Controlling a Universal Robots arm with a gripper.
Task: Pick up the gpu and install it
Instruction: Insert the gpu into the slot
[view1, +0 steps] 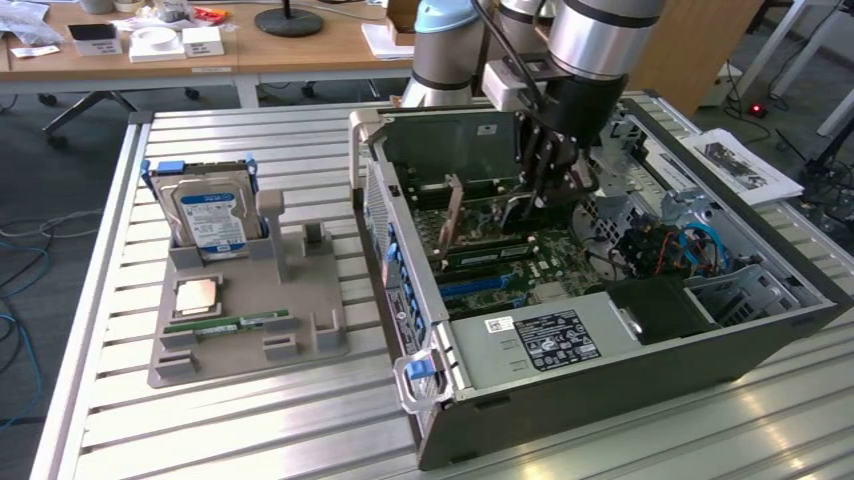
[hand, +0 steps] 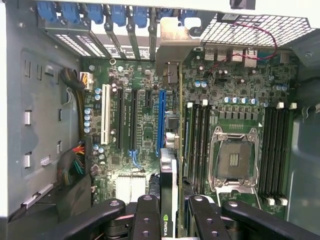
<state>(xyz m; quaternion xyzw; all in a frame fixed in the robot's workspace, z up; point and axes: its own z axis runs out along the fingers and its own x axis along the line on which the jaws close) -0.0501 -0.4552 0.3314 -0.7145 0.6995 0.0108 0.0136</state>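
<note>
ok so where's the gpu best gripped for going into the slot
By its top edge, from straight above, pinching across the two flat faces. The gpu stands on edge over the motherboard, thin and long, leaving that edge easiest to reach. The hand grips it that way.

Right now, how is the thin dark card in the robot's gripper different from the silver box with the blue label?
The dark, flat gpu is thin; the silver, blue-labelled hard drive is thicker. The gpu is clamped in the gripper inside the open grey computer case, over the green motherboard; the hard drive stands free in a grey holder outside it. Both stand on edge.
</note>
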